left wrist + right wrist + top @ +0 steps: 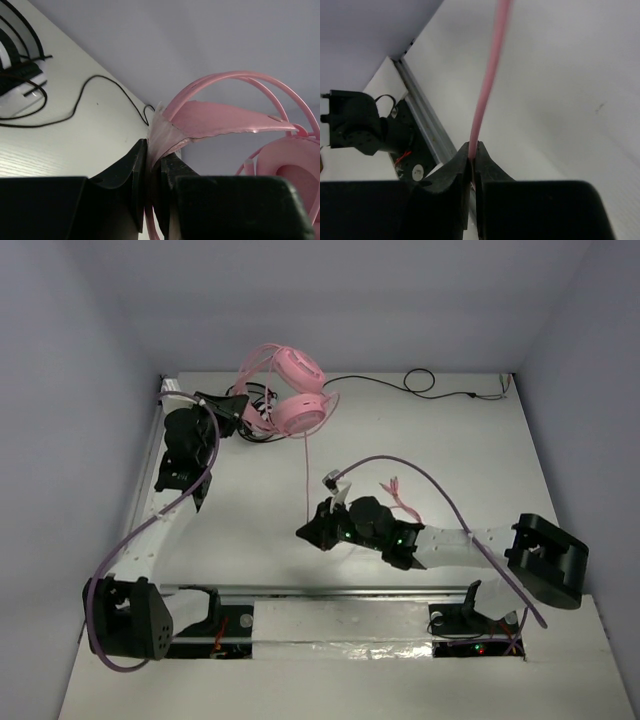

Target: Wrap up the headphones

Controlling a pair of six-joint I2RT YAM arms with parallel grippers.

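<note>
The pink headphones (295, 390) are held up at the back of the table, earcups stacked, headband (256, 361) arching to the left. My left gripper (238, 408) is shut on the soft pink headband strap (210, 120). The thin pink cable (306, 465) runs straight down from the earcups to my right gripper (308, 530), which is shut on it; in the right wrist view the cable (490, 75) rises taut from the closed fingertips. The cable's loose end (398, 496) lies on the table behind the right wrist.
Smaller black-and-white headphones with a black cable (255, 418) lie under the pink ones, also in the left wrist view (20, 75). A black cable (420, 382) runs along the back wall. A metal rail (330, 592) spans the near edge.
</note>
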